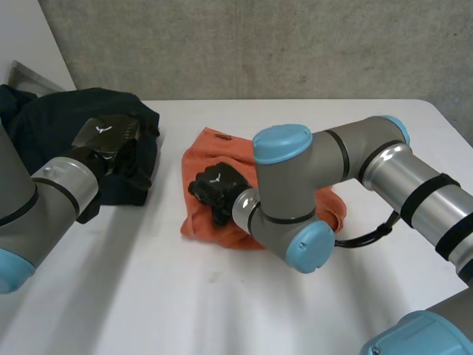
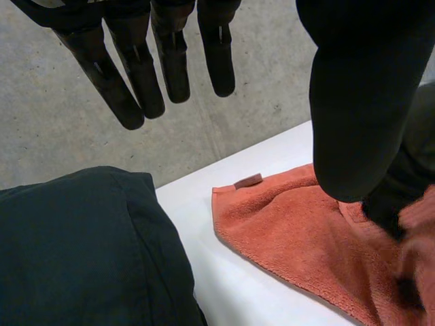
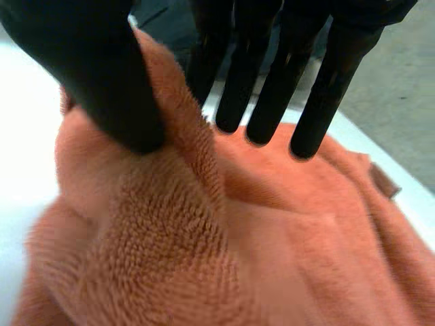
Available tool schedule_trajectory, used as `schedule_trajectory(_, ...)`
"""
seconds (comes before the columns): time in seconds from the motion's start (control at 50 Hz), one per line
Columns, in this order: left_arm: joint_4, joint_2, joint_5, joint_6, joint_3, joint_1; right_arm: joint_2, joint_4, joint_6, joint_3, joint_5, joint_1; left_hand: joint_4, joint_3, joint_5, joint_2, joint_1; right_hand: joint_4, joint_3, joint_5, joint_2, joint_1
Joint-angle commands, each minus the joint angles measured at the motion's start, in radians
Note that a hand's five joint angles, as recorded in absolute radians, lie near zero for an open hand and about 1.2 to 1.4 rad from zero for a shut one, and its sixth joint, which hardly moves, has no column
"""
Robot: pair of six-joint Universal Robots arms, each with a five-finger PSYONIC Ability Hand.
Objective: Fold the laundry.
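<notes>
We see the right hand (image 1: 214,188) pinching a ridge of the towel (image 1: 216,150) at its 9 o'clock side, the left hand (image 1: 109,137) farther off, straight-fingered, empty, over dark clothes (image 1: 44,122).

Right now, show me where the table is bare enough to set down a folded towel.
Widest bare patch: the near table between the arms, before the orange towel. Also bare: the far right corner. Narrow: the strip between dark garment and towel. Crowded: the middle, where the right hand pinches the towel. The left hand hovers over the garment.
</notes>
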Motion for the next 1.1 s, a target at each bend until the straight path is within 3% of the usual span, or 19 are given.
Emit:
schedule_trajectory(0.02, 0.049, -0.016, 0.045, -0.019, -0.006, 0.044, -0.113, 0.046, 0.005, -0.030, 0.044, -0.033, -0.114, -0.124, -0.108, -0.124, -0.129, 0.348, 0.347, 0.351, 0.323, 0.330)
schedule_trajectory(0.1, 0.092, -0.054, 0.054, -0.022, 0.002, 0.070, -0.251, 0.080, -0.001, 0.042, 0.041, -0.061, -0.241, -0.251, -0.236, -0.252, -0.256, 0.348, 0.347, 0.351, 0.323, 0.330)
schedule_trajectory(0.22, 0.168, -0.168, 0.059, -0.024, 0.043, 0.081, -0.478, 0.079, -0.018, 0.205, 0.030, -0.081, -0.241, -0.251, -0.236, -0.252, -0.256, 0.348, 0.347, 0.351, 0.323, 0.330)
schedule_trajectory(0.36, 0.170, -0.336, 0.056, -0.031, 0.152, 0.021, -0.682, 0.011, -0.021, 0.353, 0.032, -0.059, -0.241, -0.251, -0.236, -0.252, -0.256, 0.348, 0.347, 0.351, 0.323, 0.330)
schedule_trajectory(0.44, 0.152, -0.419, 0.034, -0.034, 0.236, -0.031, -0.752, 0.014, -0.018, 0.398, 0.038, -0.050, -0.241, -0.251, -0.236, -0.252, -0.256, 0.348, 0.347, 0.351, 0.323, 0.330)
schedule_trajectory(0.52, 0.083, -0.511, -0.045, -0.042, 0.353, -0.091, -0.828, 0.048, 0.003, 0.447, 0.033, -0.032, -0.241, -0.251, -0.236, -0.252, -0.256, 0.348, 0.347, 0.351, 0.323, 0.330)
schedule_trajectory(0.62, -0.008, -0.582, -0.163, -0.141, 0.471, -0.129, -0.906, 0.054, 0.026, 0.516, 0.030, -0.035, -0.241, -0.251, -0.236, -0.252, -0.256, 0.348, 0.347, 0.351, 0.323, 0.330)
schedule_trajectory(0.68, -0.049, -0.597, -0.138, -0.206, 0.482, -0.154, -0.930, 0.048, 0.026, 0.536, 0.037, -0.042, -0.241, -0.251, -0.236, -0.252, -0.256, 0.348, 0.347, 0.351, 0.323, 0.330)
schedule_trajectory(0.7, -0.081, -0.599, -0.090, -0.240, 0.474, -0.175, -0.942, 0.042, 0.029, 0.541, 0.040, -0.051, -0.178, -0.188, -0.173, -0.188, -0.193, 0.348, 0.347, 0.351, 0.323, 0.330)
schedule_trajectory(0.72, -0.091, -0.599, -0.059, -0.255, 0.467, -0.189, -0.948, 0.037, 0.031, 0.542, 0.040, -0.058, 0.028, 0.017, 0.033, 0.017, 0.013, 0.348, 0.347, 0.351, 0.323, 0.330)
schedule_trajectory(0.76, -0.112, -0.597, 0.002, -0.272, 0.448, -0.206, -0.954, 0.031, 0.031, 0.542, 0.040, -0.074, 0.585, 0.574, 0.590, 0.574, 0.570, 0.348, 0.347, 0.351, 0.323, 0.330)
schedule_trajectory(0.78, -0.118, -0.591, 0.052, -0.281, 0.431, -0.216, -0.962, 0.027, 0.031, 0.542, 0.041, -0.096, 0.977, 0.966, 0.982, 0.966, 0.962, 0.348, 0.347, 0.351, 0.323, 0.330)
schedule_trajectory(0.94, -0.096, -0.429, 0.036, -0.303, 0.350, -0.155, -0.991, 0.027, 0.053, 0.551, 0.030, -0.199, 0.981, 0.970, 0.986, 0.970, 0.966, 0.348, 0.347, 0.351, 0.323, 0.330)
schedule_trajectory(0.96, -0.082, -0.414, 0.028, -0.300, 0.342, -0.146, -0.992, 0.027, 0.054, 0.553, 0.029, -0.199, 0.955, 0.945, 0.960, 0.944, 0.940, 0.348, 0.347, 0.351, 0.323, 0.330)
schedule_trajectory(0.98, -0.068, -0.398, 0.019, -0.297, 0.333, -0.137, -0.992, 0.025, 0.056, 0.553, 0.026, -0.197, 0.705, 0.694, 0.710, 0.694, 0.690, 0.348, 0.347, 0.351, 0.323, 0.330)
schedule_trajectory(1.0, -0.040, -0.369, -0.001, -0.291, 0.309, -0.119, -0.992, 0.025, 0.057, 0.551, 0.021, -0.190, 0.255, 0.244, 0.260, 0.244, 0.240, 0.348, 0.347, 0.351, 0.323, 0.330)
schedule_trajectory(1.04, -0.019, -0.343, -0.015, -0.286, 0.281, -0.102, -0.992, 0.025, 0.056, 0.548, 0.017, -0.180, 0.005, -0.006, 0.010, -0.006, -0.010, 0.348, 0.347, 0.351, 0.323, 0.330)
schedule_trajectory(1.1, 0.013, -0.306, -0.041, -0.272, 0.224, -0.085, -0.983, 0.025, 0.048, 0.538, 0.017, -0.163, -0.175, -0.186, -0.170, -0.186, -0.190, 0.348, 0.347, 0.351, 0.323, 0.330)
